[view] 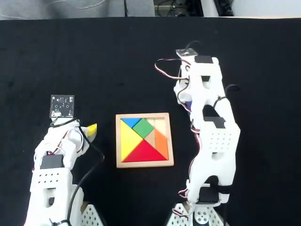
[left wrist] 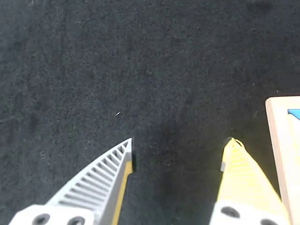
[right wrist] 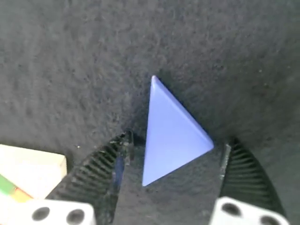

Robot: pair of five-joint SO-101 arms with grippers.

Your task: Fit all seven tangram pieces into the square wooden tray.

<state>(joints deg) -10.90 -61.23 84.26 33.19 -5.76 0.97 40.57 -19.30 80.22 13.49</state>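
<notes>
From here I see the tray [view: 144, 164] as pale wood on black cloth [view: 94, 56], holding a blue piece [view: 130, 122] and a green piece [view: 144, 128] toward its far edge, a yellow piece [view: 128, 141] at its left, a red piece [view: 145, 153] at its near edge and an orange piece [view: 161, 142] at its right. Off the tray, a periwinkle triangle [right wrist: 171, 133] lies on the cloth between the right gripper's [right wrist: 178, 138] black ribbed fingers [right wrist: 101, 161]. The left gripper [left wrist: 180, 140] has one white ribbed finger [left wrist: 101, 176] and one yellow.

High camera looked down at a slant over the black table [view: 94, 56]. Wrist cameras sat close above it; each shared an edge of the tray [left wrist: 276, 140] with the high view.
</notes>
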